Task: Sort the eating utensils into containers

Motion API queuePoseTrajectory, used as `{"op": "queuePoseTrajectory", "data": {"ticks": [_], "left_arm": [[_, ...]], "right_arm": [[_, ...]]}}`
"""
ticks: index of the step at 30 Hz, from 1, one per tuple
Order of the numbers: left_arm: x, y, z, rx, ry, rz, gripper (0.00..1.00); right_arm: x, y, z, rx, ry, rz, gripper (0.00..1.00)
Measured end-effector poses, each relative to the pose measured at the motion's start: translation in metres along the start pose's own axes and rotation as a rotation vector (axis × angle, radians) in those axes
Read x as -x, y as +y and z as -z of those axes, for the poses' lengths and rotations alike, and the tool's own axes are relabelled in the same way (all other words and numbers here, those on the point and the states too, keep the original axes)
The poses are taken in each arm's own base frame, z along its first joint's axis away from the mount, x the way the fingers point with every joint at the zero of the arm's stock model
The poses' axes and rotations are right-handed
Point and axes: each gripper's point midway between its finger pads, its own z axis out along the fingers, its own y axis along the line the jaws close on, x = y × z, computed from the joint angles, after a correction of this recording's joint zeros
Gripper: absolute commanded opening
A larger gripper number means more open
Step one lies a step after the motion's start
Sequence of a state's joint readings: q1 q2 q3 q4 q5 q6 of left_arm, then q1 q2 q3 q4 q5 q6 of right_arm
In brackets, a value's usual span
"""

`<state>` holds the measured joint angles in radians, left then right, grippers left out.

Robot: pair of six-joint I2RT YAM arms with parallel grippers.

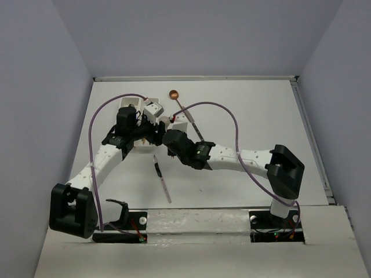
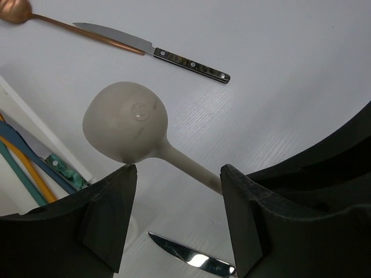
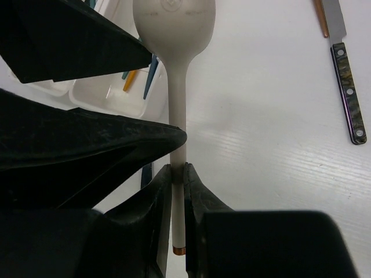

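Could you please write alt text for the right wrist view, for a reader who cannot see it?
The right gripper pinches the handle of a beige spoon, its bowl pointing away over a white table. A dark-handled knife lies at upper right; a white tray holding coloured utensils sits at upper left.

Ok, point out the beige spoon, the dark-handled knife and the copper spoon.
beige spoon (image 2: 124,121), left wrist view, back of bowl
dark-handled knife (image 2: 188,63), left wrist view, handle
copper spoon (image 2: 13,10), left wrist view, bowl
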<state>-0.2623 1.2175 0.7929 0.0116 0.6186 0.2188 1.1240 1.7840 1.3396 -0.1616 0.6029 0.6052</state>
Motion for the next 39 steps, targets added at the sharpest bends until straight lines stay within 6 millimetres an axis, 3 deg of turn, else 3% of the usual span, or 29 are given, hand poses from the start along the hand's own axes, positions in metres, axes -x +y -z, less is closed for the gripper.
{"op": "queuePoseTrajectory", "data": {"ticks": [9,18,28,34,38,39], "left_arm": [[0.016,0.007,0.003,0.050,-0.055,0.006,0.70],[0.002,0.010,-0.010,0.050,-0.033,0.111,0.70],[0.008,0.008,-0.013,0.042,-0.059,0.163,0.68],[-0.010,0.012,-0.025,0.036,-0.010,0.227,0.66],[-0.014,0.011,-0.029,0.025,0.001,0.253,0.52],[-0.013,0.010,-0.029,0.016,-0.004,0.252,0.43]], "right_arm": [[0.000,-0.005,-0.012,-0.020,0.002,0.009,0.00],[0.002,-0.002,-0.013,-0.015,-0.006,0.005,0.00],[0.006,-0.002,-0.015,-0.015,-0.012,-0.002,0.00],[0.004,-0.003,-0.017,-0.020,-0.008,0.004,0.00],[-0.001,-0.003,-0.020,-0.022,0.000,0.010,0.00],[-0.002,-0.003,-0.021,-0.020,0.002,0.010,0.00]]}}
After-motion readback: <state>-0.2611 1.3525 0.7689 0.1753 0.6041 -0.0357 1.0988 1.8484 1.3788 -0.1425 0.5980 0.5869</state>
